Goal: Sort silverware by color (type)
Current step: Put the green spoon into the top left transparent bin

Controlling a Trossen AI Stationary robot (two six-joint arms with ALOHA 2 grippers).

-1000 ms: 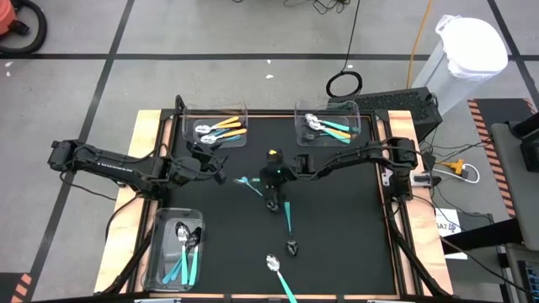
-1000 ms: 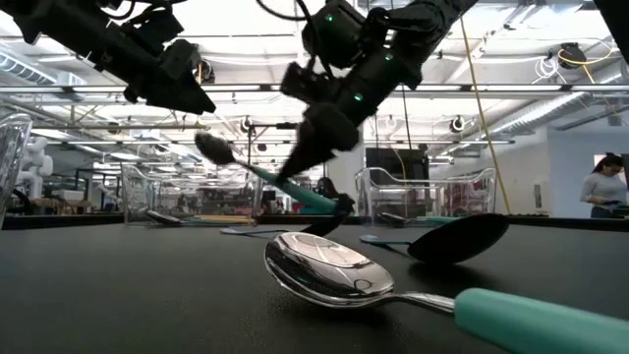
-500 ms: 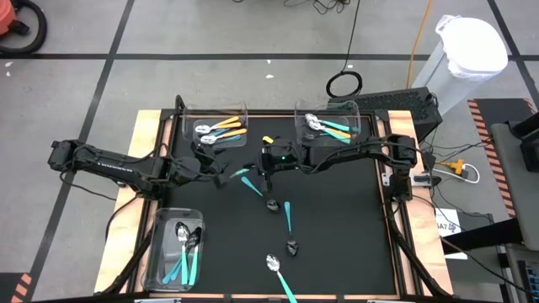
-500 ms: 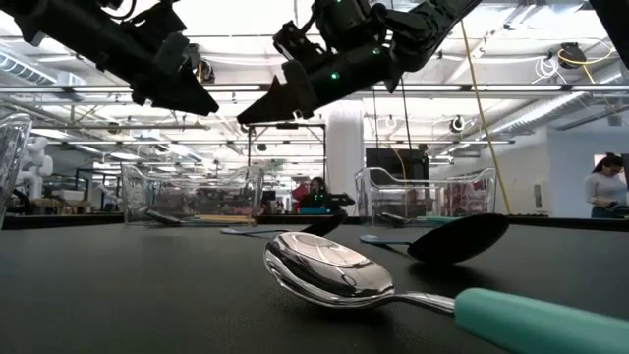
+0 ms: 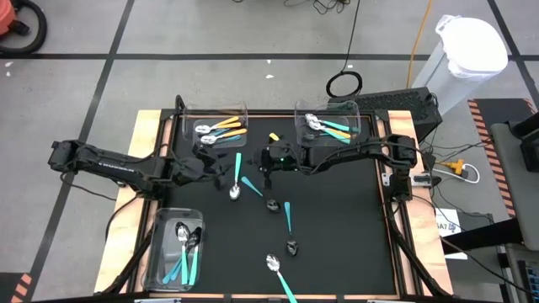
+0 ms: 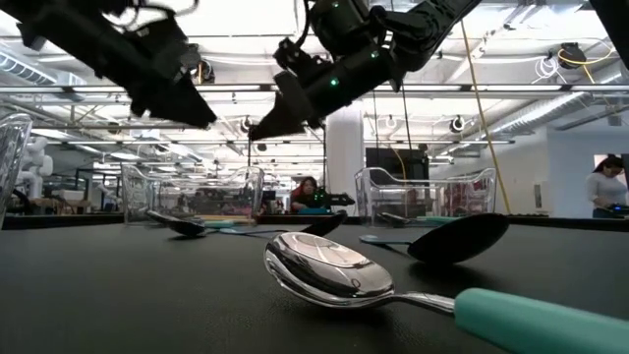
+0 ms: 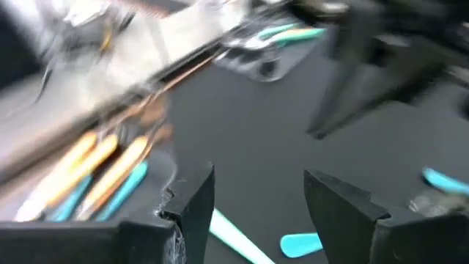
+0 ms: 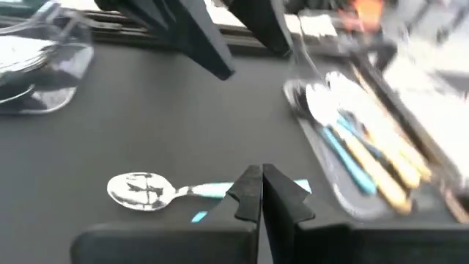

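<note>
A teal-handled spoon (image 5: 237, 174) lies flat on the black mat between my two grippers, bowl toward the near edge; the right wrist view shows this spoon (image 8: 157, 191) just beyond my fingertips. My left gripper (image 5: 221, 171) hovers open above the mat to its left, fingers apart in the left wrist view (image 7: 256, 202). My right gripper (image 5: 263, 167) hovers to its right, fingers shut on nothing (image 8: 260, 192). Three more spoons lie on the mat: one light blue (image 5: 257, 189), one teal (image 5: 289, 220), one at the near edge (image 5: 278, 273).
Three clear bins stand on the table: far left with orange spoons (image 5: 215, 128), far right with teal spoons (image 5: 328, 124), near left with spoons (image 5: 177, 248). Wooden rails (image 5: 139, 168) frame the mat. People show in the room beyond (image 6: 604, 192).
My right gripper has risen from the mat and moved toward the far-left, carrying a teal spoon tilted in its fingers. It no longer holds that spoon, which has dropped and now lies flat on the mat between the two grippers. My left gripper stayed nearby, open.
</note>
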